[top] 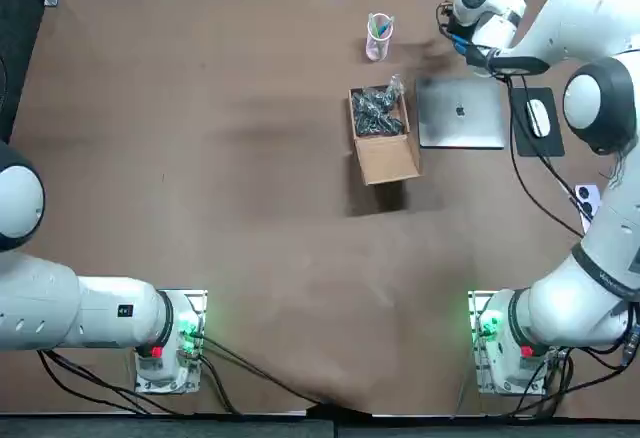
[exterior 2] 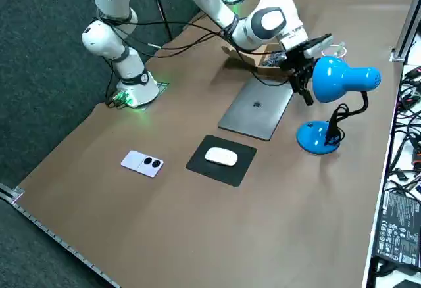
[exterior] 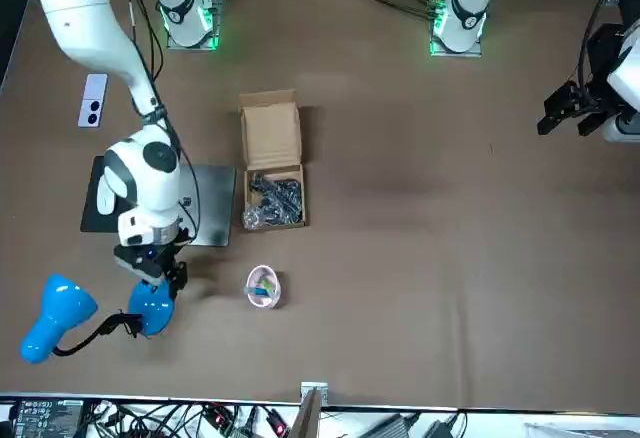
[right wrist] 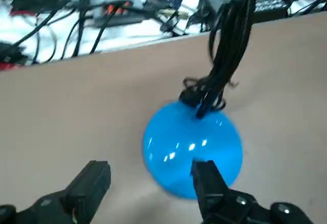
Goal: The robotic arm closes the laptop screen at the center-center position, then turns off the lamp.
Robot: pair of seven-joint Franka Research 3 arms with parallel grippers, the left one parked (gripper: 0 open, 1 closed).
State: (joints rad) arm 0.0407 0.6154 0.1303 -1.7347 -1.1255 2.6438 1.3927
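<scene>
My right hand (right wrist: 150, 169) sits low over the far edge of the bench (top: 200, 158), past the laptop (top: 460, 113), and its fingers (right wrist: 207, 183) are spread wide with nothing between them. On the wrist camera the round blue lamp base (right wrist: 189, 142) lies just beyond the fingertips, off-centre in the gap. One finger overlaps the base's edge and the other stands over bare bench beside it. I cannot tell from any view whether that finger touches the base. A black cord (right wrist: 227, 50) rises from the far side of the base. From across the bench, the hand (exterior: 158, 270) hangs right at the near rim of the base (exterior: 152, 308), and the lamp's head (exterior: 55, 320) lies off to the side near the bench edge. From the side, the lamp (exterior 2: 339, 79) stands with its head raised above the base and level with the hand (exterior 2: 304, 89), which is just beside the head. I see no sign that tells me whether the lamp is lit. The laptop is shut flat, lid down with its logo showing, close behind the hand. A cardboard box (top: 385, 148) stands open just beside the laptop. On the laptop's other side a white mouse (top: 538, 116) rests on a black pad (top: 535, 146). A pink cup (top: 379, 38) holding pens stands near the box's far end, a little apart from the hand.
</scene>
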